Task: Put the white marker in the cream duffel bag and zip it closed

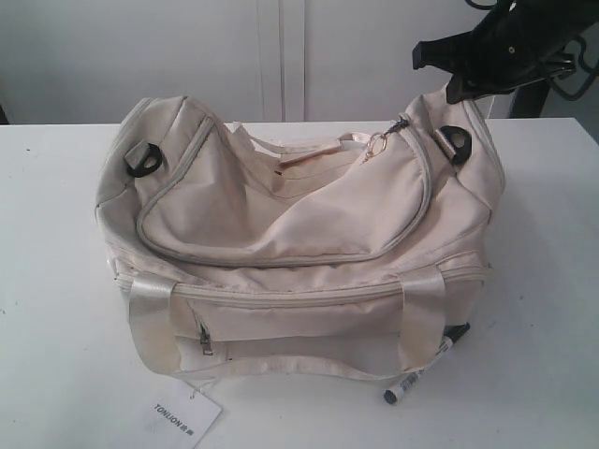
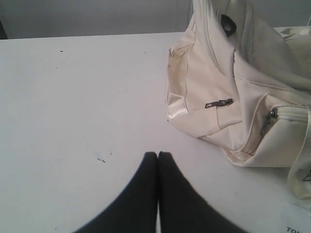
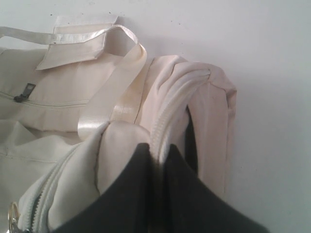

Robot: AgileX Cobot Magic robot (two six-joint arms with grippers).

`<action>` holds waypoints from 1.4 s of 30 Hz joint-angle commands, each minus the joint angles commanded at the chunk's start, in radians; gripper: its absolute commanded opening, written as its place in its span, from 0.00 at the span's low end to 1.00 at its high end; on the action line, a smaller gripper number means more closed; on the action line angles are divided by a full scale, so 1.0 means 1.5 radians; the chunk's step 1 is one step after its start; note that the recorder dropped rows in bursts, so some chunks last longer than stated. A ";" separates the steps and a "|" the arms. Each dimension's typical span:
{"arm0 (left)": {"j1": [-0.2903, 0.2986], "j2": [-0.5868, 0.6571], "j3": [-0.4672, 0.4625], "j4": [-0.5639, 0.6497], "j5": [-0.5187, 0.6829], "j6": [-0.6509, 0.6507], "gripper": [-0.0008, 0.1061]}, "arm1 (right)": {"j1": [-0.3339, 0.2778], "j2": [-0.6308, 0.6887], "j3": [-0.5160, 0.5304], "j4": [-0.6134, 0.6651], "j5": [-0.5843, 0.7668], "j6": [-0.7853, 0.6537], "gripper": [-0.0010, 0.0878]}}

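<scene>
Overall pale: table (image 1: 56,281), wall (image 1: 112,47), duffel bag (image 1: 281,220)

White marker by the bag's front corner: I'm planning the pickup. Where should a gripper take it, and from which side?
Probably by the bare barrel near the dark end of the slim white marker, the end away from the soft cream duffel bag, from above, jaws across it. It lies flat on the white table, and the bag's shiny strap crowds its other end.

L end effector (image 2: 158,155) closed, R end effector (image 3: 156,156) clamped.
</scene>
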 joint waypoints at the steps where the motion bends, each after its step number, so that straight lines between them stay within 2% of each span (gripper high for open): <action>1: 0.000 0.008 -0.008 0.000 0.001 0.000 0.01 | 0.000 0.000 0.000 0.000 0.000 0.000 0.01; 5: 0.000 0.041 -0.042 0.002 0.053 0.033 0.01 | 0.000 0.000 0.000 0.000 0.000 0.000 0.01; 16: 0.000 0.142 -0.132 0.002 0.132 0.035 0.01 | 0.000 0.000 0.000 0.000 0.000 0.000 0.01; 27: 0.000 0.265 -0.230 -0.022 0.209 0.138 0.01 | 0.000 0.000 0.000 0.000 0.000 0.000 0.01; 35: 0.000 0.368 -0.297 -0.142 0.220 0.259 0.01 | 0.000 0.000 0.000 0.000 0.000 0.000 0.01; 39: 0.000 0.447 -0.331 -0.284 0.218 0.371 0.01 | 0.000 0.000 0.000 0.000 0.000 0.000 0.01; 42: 0.000 0.509 -0.354 -0.428 0.218 0.501 0.01 | 0.000 0.000 0.000 0.000 0.000 0.000 0.01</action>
